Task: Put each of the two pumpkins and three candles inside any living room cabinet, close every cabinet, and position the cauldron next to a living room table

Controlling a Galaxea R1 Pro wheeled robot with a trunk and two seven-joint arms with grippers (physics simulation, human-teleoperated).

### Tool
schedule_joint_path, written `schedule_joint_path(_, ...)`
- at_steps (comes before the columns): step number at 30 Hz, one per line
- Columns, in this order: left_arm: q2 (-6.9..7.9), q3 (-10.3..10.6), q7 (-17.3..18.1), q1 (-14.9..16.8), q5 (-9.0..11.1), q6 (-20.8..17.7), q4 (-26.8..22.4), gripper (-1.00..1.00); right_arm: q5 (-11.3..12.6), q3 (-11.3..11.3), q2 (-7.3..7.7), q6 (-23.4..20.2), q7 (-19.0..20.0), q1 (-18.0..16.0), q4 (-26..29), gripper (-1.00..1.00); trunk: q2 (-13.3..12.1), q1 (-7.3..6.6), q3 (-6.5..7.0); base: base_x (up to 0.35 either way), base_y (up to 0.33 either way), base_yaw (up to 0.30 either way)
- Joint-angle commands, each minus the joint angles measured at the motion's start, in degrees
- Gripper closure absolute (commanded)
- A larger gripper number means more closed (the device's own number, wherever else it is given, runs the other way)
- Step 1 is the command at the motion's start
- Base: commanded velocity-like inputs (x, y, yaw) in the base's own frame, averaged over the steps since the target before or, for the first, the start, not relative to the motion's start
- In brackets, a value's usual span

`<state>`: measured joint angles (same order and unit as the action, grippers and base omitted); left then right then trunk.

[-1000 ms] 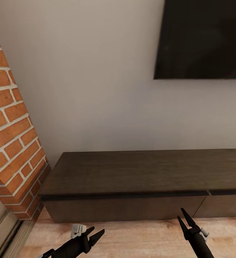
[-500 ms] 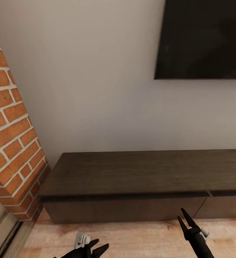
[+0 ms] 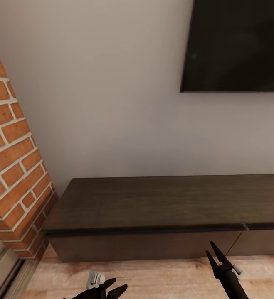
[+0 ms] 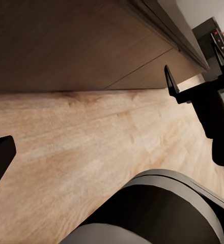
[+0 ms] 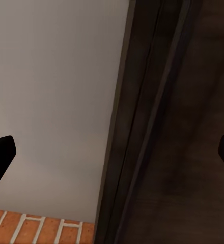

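The right gripper (image 3: pixel 213 253) is seen spread open and empty above the floor (image 3: pixel 166 278), at 5 o'clock. The left gripper (image 3: pixel 117 287), at 7 o'clock, is likewise parted and empty. The cabinet (image 3: pixel 153 207) is found closed at 6 o'clock, between the brick chimney (image 3: pixel 12 166) and the TV (image 3: pixel 236 45).

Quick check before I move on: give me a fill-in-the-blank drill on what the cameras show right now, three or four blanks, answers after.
1. The cabinet stands against the wall, with the brick chimney at its ____ end in the head view.
2. The black TV hangs on the wall ____ the cabinet.
3. The cabinet's drawer fronts are all ____.
4. Both the left gripper and the right gripper have their jaws ____ and hold nothing.

Missing words: left; above; closed; open
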<state>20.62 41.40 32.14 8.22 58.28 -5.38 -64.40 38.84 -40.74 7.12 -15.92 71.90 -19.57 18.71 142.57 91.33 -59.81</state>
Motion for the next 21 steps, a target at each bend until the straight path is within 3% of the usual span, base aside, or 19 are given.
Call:
schedule_joint_path(1, 0.04, 0.1, 0.1, 0.0, 0.6, -0.5, 0.0, -1.00, 0.3, 0.0, 0.02, -0.6, 0.2, 0.0, 0.0, -1.00, 0.0, -0.01, -0.05, 0.002, 0.000, 0.000)
schedule_joint_path(8, 0.04, 0.0, 0.2, 0.0, 0.6, -0.3, 0.0, -1.00, 0.3, 0.0, 0.04, -0.6, 0.2, 0.0, 0.0, -1.00, 0.7, 0.41, -0.87, 0.000, 0.000, 0.000)
schedule_joint_path(21, 0.04, 0.0, 0.4, 0.0, 0.6, -0.2, 0.1, -1.00, 0.4, -0.1, 0.11, -0.6, 0.5, 0.0, 0.1, -1.00, 0.7, 0.41, -0.87, 0.000, 0.000, 0.000)
